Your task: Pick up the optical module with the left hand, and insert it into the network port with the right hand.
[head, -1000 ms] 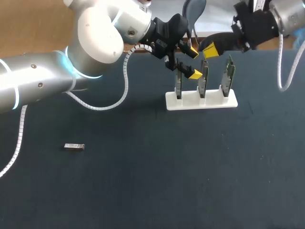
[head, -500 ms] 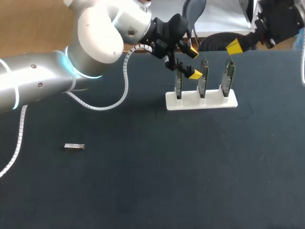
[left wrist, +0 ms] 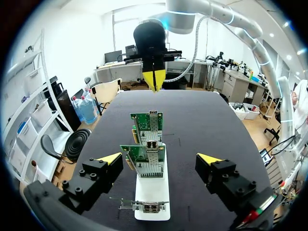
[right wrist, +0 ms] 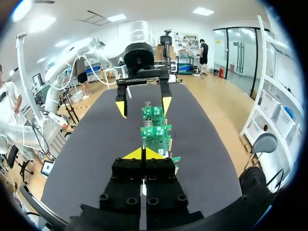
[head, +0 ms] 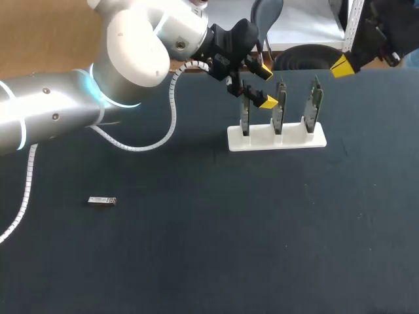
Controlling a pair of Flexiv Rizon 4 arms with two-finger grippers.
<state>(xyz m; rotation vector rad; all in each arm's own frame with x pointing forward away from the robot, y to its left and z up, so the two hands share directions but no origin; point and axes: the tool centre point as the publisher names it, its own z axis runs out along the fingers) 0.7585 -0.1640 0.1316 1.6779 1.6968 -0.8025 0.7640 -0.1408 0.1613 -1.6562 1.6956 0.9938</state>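
Note:
The optical module [head: 102,201], a small silver block, lies alone on the dark table at the left. Three green network cards [head: 279,108] stand upright in a white stand [head: 262,141] at the back. My left gripper [head: 266,86] hovers open at the leftmost card; in the left wrist view its fingers [left wrist: 159,159] straddle the row of cards [left wrist: 146,161], touching nothing. My right gripper [head: 340,65] hangs shut and empty at the far right, off the stand's end. In the right wrist view its joined tips [right wrist: 143,154] point along the cards [right wrist: 156,134] toward the left gripper [right wrist: 143,103].
The dark table mat [head: 216,248] spreads wide between the module and the stand. White cables hang from my left arm [head: 59,111] over the table's left half. Each card carries metal port cages [left wrist: 144,207] at its top end.
My right gripper has drawn back from the cards, to the right, toward the far right edge. The left arm, the cards and the module stay put.

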